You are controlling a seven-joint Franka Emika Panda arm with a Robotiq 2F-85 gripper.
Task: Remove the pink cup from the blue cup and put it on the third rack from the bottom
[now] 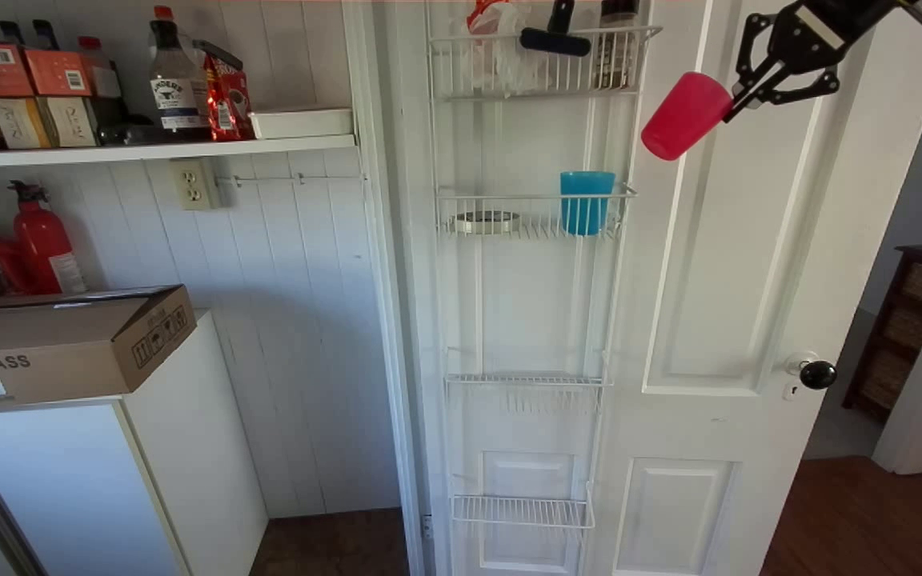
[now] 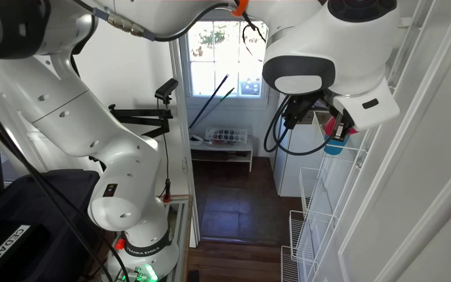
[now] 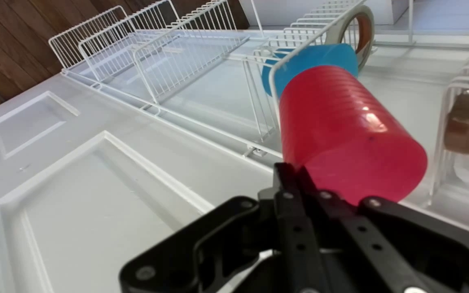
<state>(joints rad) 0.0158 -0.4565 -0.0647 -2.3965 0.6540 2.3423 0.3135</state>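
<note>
The pink cup is tilted in the air, right of and above the blue cup in an exterior view. My gripper is shut on its edge at the wider end. In the wrist view the pink cup is at the fingertips and partly covers the blue cup. The blue cup stands upright in a wire basket, apart from the pink cup. The third rack from the bottom is the tier directly below it. It also shows in the wrist view and in an exterior view.
A tape roll lies in the blue cup's basket. The basket above holds a plastic bag, a black-handled item and a bottle. The rack hangs on a white door with a black knob. Lower tiers project below.
</note>
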